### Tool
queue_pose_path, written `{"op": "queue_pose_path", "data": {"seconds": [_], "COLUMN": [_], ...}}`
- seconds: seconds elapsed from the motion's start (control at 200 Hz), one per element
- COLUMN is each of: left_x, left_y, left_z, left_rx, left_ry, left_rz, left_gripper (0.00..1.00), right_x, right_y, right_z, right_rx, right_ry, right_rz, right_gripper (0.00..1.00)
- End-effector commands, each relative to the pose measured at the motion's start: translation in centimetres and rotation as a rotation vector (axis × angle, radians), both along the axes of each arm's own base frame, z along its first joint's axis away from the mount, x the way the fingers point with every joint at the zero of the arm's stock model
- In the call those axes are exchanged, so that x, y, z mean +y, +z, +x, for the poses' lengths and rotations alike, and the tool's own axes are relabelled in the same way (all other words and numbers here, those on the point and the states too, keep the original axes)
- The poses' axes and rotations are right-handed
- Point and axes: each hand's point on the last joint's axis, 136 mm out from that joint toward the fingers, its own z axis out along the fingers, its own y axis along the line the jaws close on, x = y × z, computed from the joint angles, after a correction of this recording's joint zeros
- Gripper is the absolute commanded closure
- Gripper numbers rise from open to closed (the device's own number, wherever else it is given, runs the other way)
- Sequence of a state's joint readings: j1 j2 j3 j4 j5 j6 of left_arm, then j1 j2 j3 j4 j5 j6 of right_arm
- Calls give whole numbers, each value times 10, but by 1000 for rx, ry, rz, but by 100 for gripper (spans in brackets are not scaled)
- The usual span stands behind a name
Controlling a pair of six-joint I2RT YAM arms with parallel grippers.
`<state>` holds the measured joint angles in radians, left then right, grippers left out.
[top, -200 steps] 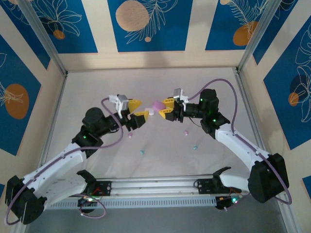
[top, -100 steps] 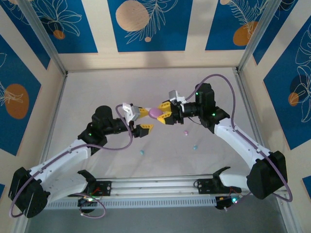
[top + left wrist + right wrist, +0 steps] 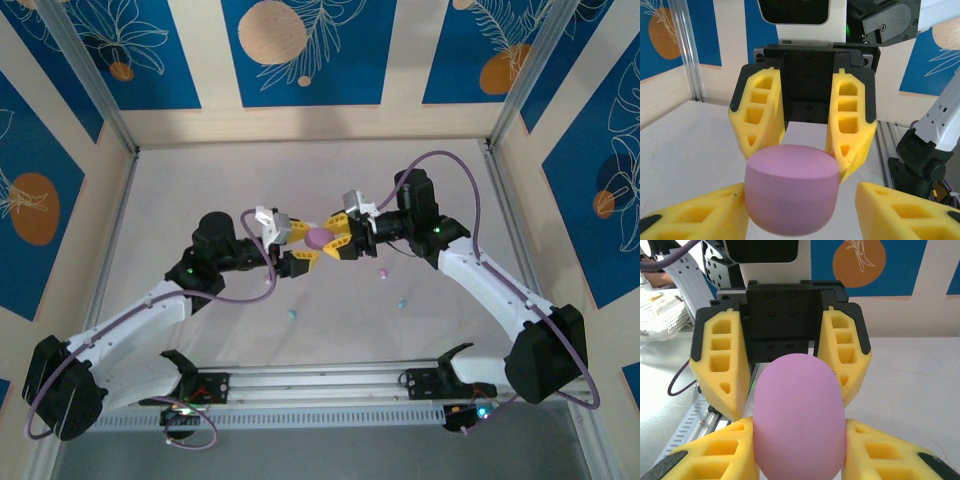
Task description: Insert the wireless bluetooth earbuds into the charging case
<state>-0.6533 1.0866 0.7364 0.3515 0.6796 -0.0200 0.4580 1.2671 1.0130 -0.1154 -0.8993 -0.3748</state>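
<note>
We find the pink charging case [image 3: 318, 237] held in the air over the middle of the table [image 3: 200, 180], between the two grippers, which face each other nose to nose. The right gripper [image 3: 331, 237] is clamped on the case: in the right wrist view its yellow fingers [image 3: 875, 450] press against both flanks of the rounded body. The left gripper [image 3: 307, 244] straddles the same case from the opposite side with its jaws apart. In the left wrist view one finger lies at the case wall and the other stands off it with a visible gap, so we do not count this as a grip. The case shows a smooth, unbroken shell in both wrist views, and we judge the lid to be down. We read the two-sided arrangement as preparation for opening: one gripper steadies the body so that the other can work the lid, which a single gripper cannot do on a small, slippery shell. The earbuds are not in the case. A pink earbud [image 3: 380, 273] and a teal earbud [image 3: 402, 301] lie on the table near the right arm, and a second teal earbud [image 3: 291, 313] lies nearer the left arm, all well below the raised case. We judge insertion as not yet begun.
</note>
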Motion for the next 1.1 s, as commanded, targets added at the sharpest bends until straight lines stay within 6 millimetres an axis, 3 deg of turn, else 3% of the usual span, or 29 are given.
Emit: {"op": "queue_pose_path", "data": {"seconds": [0.0,0.23,0.39,0.595,0.86,1.09], "left_x": [-5,-8,-8,-6,-4,-1], "left_y": [20,17,15,13,15,20], "left_z": [-5,-5,-6,-10,-11,-10], "left_rx": [-37,-14,-21,-52,-74,-90], "left_ry": [-45,-64,-73,-80,-75,-41], "left_rz": [-30,-11,6,14,-2,-39], "left_gripper": [48,61,76,78,78,79], "right_x": [1,0,-2,-8,-8,-11], "right_y": [8,7,8,16,11,17], "right_z": [-5,-3,2,18,27,51], "right_rx": [-21,-12,2,72,144,205], "right_ry": [41,49,29,-43,-97,-246], "right_rz": [8,13,13,27,7,-3], "right_gripper": [63,63,62,55,45,40]}}
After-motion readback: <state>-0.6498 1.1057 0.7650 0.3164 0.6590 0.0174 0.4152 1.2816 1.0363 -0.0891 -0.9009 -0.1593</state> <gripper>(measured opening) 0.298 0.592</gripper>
